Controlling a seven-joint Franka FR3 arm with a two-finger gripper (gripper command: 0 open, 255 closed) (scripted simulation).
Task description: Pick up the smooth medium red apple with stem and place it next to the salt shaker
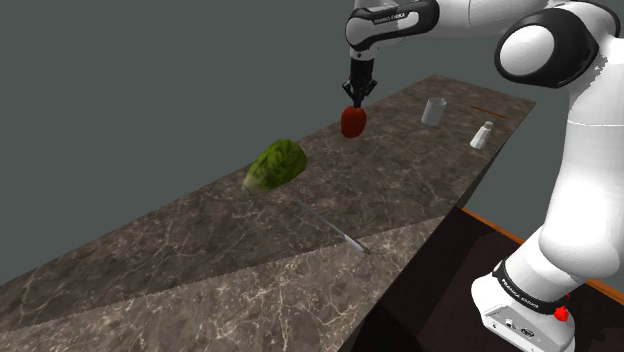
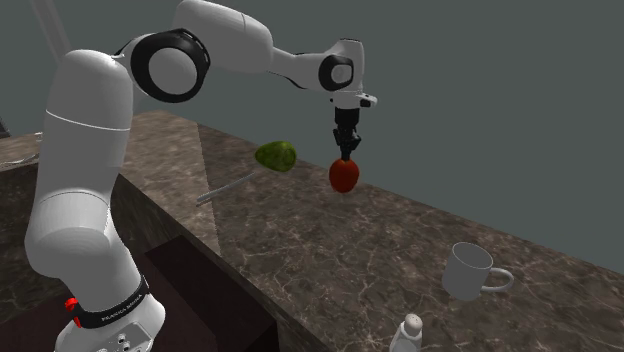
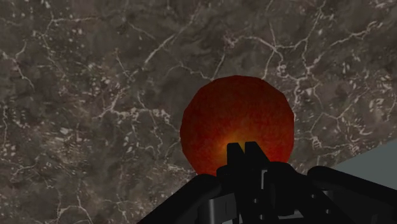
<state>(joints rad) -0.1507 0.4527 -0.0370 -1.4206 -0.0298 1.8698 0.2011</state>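
The red apple point(image 1: 353, 123) point(image 2: 343, 176) point(image 3: 236, 121) hangs from the pincer point(image 1: 357, 100) point(image 2: 346, 148) point(image 3: 245, 147), whose two black fingers are clenched on its top, pinched nearly together. The apple appears raised a little above the dark marbled table point(image 1: 200, 260) point(image 2: 330, 260) point(image 3: 95, 95), near the table's far edge. The pincer points straight down from the white arm point(image 1: 540, 50) point(image 2: 230, 45). In the shoulder view the salt shaker point(image 1: 482, 135) point(image 2: 406, 335) stands upright well apart from the apple, to its right and close to the table's near edge. A pale mug point(image 1: 432, 111) point(image 2: 468, 272) stands between them, farther back than the shaker. On the shoulder view's left of the apple lies a leafy green vegetable point(image 1: 276, 165) point(image 2: 275, 155). Nearer than that, a thin grey utensil point(image 1: 330, 228) point(image 2: 225, 187) lies flat on the table.
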